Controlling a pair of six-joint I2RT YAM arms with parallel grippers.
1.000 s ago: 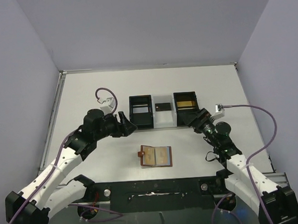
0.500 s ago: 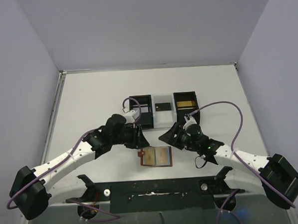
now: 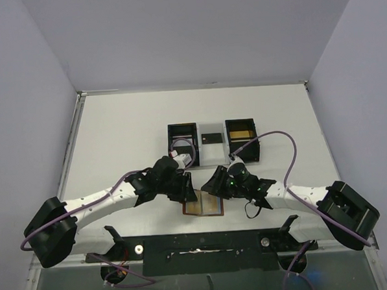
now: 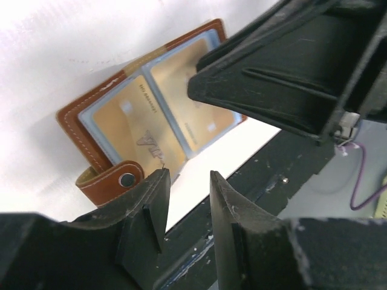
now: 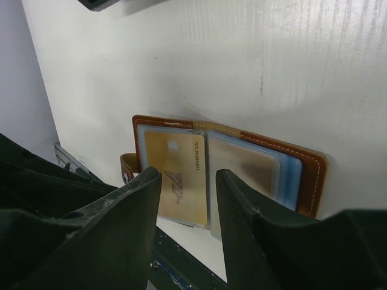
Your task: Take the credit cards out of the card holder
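White table [image 3: 115, 136]: left gripper [image 4: 188, 181], right gripper [image 5: 188, 178] part-open, empty, over card holder [image 5: 260, 163]; tray [image 3: 212, 156] behind.

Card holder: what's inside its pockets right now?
The card holder lies open; gold credit cards show through the pockets on both sides. Any cards stacked behind them are covered.

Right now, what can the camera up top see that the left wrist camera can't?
Only the top camera shows the black-and-white tray at the back, with a gold card and a small black card in it, and both whole arms. Only the left wrist camera shows the holder's snap tab and the left tool with nothing in its gap. Both show the open card holder with gold credit cards inside.
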